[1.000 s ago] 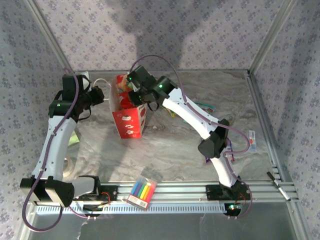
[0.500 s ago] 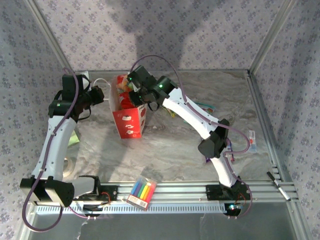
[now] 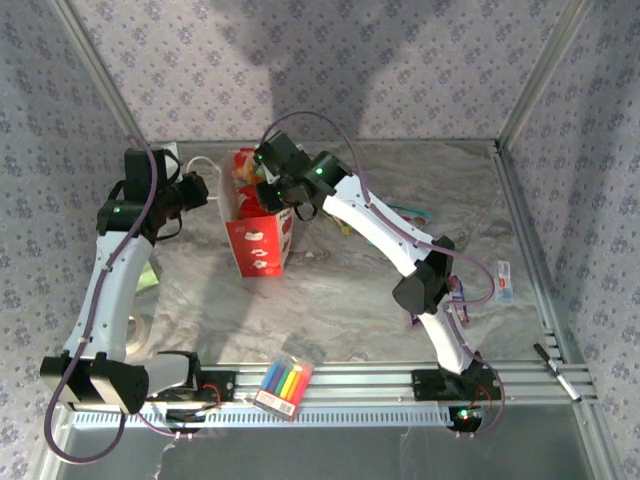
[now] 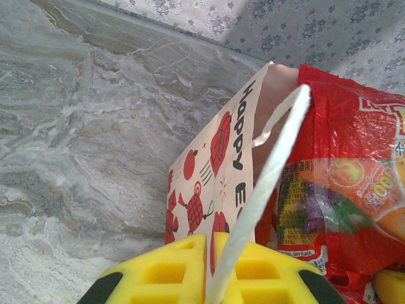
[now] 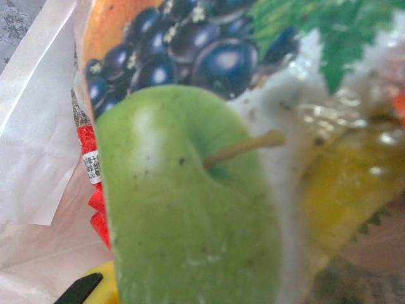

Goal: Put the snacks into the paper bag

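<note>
Just ahead of the left pincer (image 4: 212,269), pressed together on the white string handle (image 4: 273,158), stands the paper bag (image 4: 218,158) holding a red snack (image 4: 345,145), while the right pincer (image 3: 262,188) sits at its mouth, grip unclear behind a green-apple snack (image 5: 190,209).

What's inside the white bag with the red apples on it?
A red snack packet sticks up inside the paper bag, and a fruit-print packet is at its mouth too. Anything deeper is hidden by them and the bag's walls.
</note>
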`<state>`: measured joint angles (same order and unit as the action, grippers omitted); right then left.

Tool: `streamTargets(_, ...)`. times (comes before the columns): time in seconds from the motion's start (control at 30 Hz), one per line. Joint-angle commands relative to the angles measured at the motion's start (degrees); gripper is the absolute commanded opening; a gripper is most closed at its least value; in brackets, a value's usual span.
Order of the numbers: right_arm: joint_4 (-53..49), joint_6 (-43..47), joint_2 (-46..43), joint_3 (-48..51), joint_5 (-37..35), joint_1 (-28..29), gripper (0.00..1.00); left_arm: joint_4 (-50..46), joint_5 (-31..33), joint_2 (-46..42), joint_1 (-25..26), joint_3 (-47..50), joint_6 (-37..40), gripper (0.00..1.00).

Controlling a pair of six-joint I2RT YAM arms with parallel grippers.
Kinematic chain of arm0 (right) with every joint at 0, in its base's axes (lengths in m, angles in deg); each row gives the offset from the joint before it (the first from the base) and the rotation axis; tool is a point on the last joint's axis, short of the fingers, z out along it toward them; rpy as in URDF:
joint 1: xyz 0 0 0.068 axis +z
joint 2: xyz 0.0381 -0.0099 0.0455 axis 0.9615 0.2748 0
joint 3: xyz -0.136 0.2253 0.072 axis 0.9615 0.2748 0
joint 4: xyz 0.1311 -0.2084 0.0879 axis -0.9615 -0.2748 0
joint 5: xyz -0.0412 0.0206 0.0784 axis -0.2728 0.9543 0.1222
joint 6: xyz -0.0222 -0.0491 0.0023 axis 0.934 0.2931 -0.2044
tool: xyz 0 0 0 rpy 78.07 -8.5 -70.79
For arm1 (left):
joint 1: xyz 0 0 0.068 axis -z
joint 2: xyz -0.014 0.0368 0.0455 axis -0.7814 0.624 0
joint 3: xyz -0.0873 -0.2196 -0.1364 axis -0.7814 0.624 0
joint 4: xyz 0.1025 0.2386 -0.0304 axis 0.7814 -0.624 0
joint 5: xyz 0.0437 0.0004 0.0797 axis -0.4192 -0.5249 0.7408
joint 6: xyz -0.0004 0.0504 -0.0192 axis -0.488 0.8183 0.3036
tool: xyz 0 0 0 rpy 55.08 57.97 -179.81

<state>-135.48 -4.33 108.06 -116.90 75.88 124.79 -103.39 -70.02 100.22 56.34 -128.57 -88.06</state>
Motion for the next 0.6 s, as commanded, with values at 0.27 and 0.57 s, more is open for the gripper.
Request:
streamTargets(0.27,0.7,-1.0,-0.5,-3.6,0.7,-0.3,0.28,-0.4,-0.8,-0.6,-0.1,-1.4,0.5,0.11)
streamTargets(0.57,0.4,-0.5,-0.7,-4.6,1.7,0.1,0.41,-0.3,-0.8,-0.3,0.0,-1.5,0.4,0.11)
